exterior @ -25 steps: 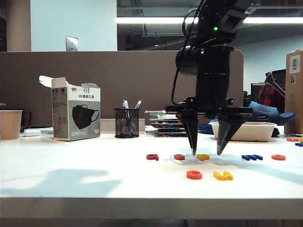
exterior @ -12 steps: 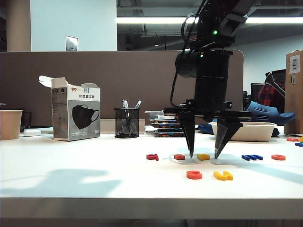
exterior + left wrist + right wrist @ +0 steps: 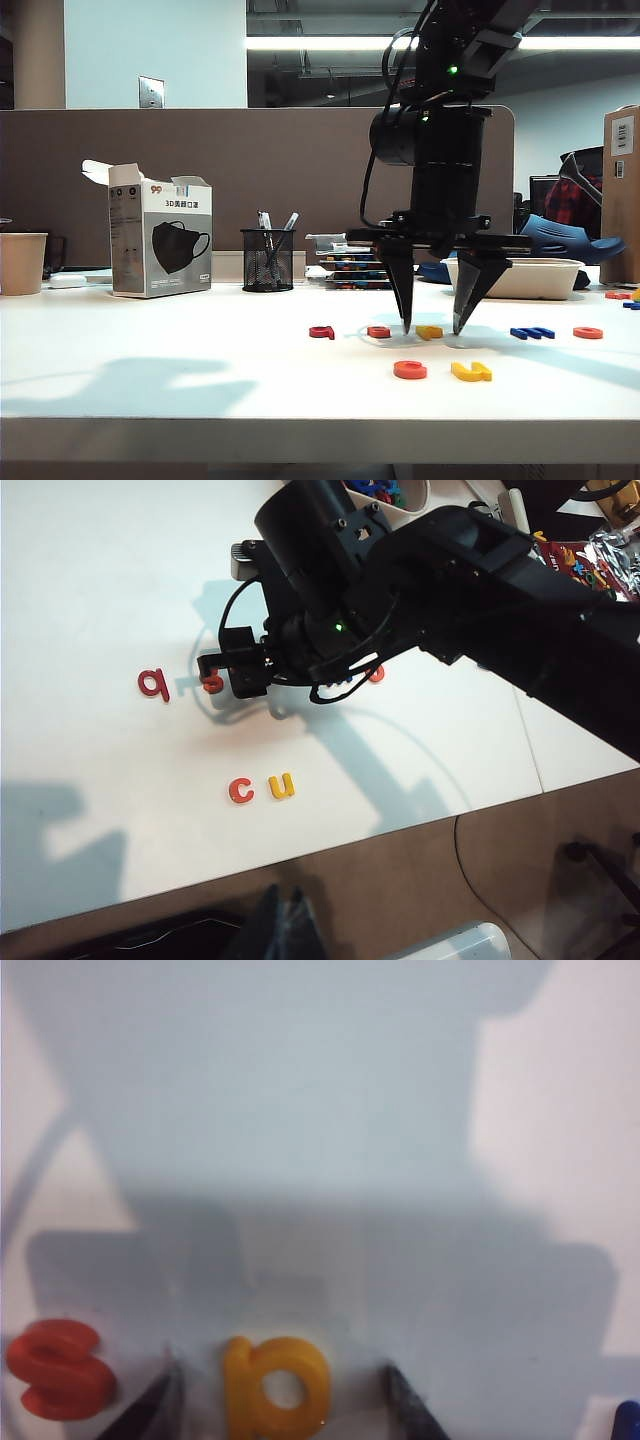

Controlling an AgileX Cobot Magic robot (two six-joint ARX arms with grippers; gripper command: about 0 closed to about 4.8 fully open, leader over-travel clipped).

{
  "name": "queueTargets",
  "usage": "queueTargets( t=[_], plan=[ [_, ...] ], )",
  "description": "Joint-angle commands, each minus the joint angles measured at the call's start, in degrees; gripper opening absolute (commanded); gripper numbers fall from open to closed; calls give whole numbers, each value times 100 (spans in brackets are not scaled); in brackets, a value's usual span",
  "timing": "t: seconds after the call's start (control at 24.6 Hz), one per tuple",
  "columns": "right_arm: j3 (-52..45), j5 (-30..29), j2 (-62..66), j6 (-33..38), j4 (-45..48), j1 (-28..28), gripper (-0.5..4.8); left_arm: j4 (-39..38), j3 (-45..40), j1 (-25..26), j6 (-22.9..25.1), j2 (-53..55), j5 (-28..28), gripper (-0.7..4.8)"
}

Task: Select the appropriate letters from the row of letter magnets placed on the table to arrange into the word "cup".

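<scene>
A yellow p lies in the row of letter magnets on the white table. My right gripper points down over it, open, one fingertip on each side and close to the tabletop. The right wrist view shows the p between the dark fingertips, with a gap on both sides. In front of the row, the orange c and yellow u lie side by side. My left gripper hangs shut off the table's front edge, holding nothing.
A red s lies just outside one right finger. A red q, a blue letter and an orange letter also sit in the row. Behind stand a mask box, pen holder, paper cup and white tray.
My right gripper has edged slightly left and a touch lower around the p, its jaws a little narrower. The letters have not moved.
</scene>
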Motion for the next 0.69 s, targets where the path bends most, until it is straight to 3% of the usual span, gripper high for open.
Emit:
queueTargets(
  t=[0.04,0.69],
  plan=[
    [-20,-37,79,26,-33,20,217,31,15,-2,9,-13,-24,-5],
    [-20,-57,87,24,-52,90,214,31,15,-2,9,-13,-24,-5]
  ],
)
